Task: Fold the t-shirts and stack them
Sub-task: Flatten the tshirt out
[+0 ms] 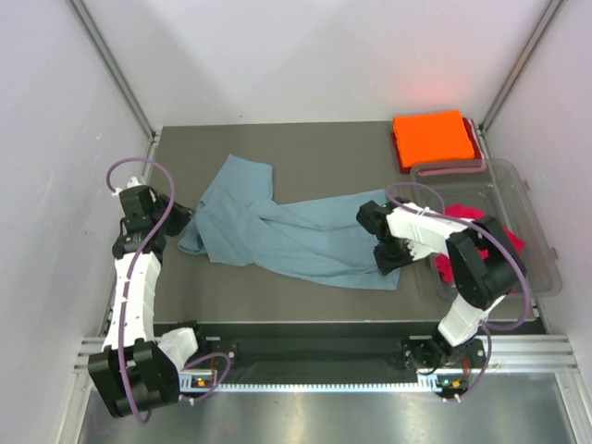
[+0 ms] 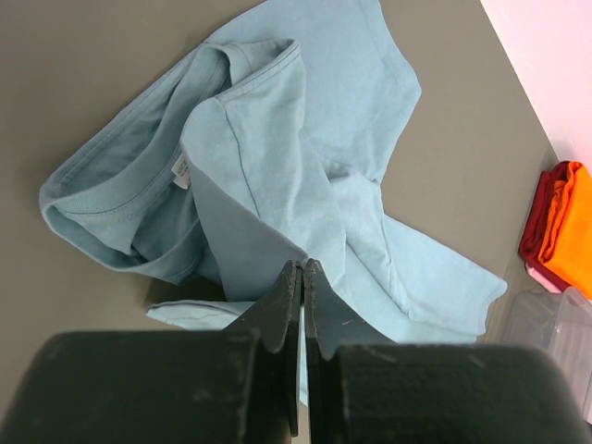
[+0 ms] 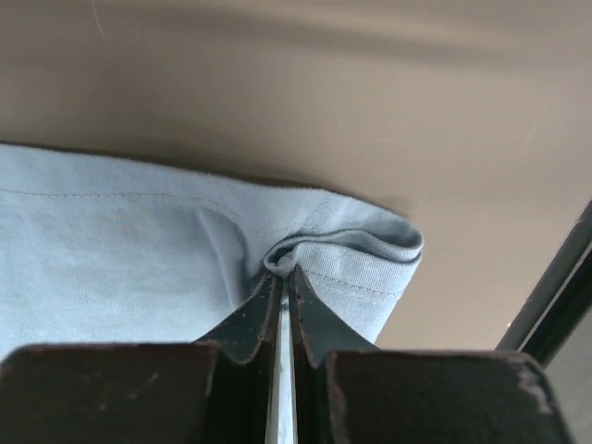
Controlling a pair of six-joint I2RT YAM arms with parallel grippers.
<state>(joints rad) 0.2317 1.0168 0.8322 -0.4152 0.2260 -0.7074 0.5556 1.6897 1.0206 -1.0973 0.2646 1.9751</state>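
T-shirt [image 1: 287,236] pinched by right end effector [image 3: 282,277]; left end effector [image 2: 302,268] closed over it.

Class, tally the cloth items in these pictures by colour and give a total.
Grey-blue t-shirt: 1
Orange t-shirt: 1
Red: 2, a red folded piece under the orange one and a red heap in the clear tub
Pink: 1, a folded piece under the red one
Total: 5

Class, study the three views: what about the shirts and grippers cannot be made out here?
1. Top external: red t-shirt in the clear tub, largely covered by the right arm; folded or not, unknowable.
2. Left wrist: label inside the grey-blue t-shirt, too small to read.
3. Left wrist: left gripper, jaws together; its own fingers hide whether cloth is pinched.
4. Right wrist: most of that shirt, cut off by the frame edges.
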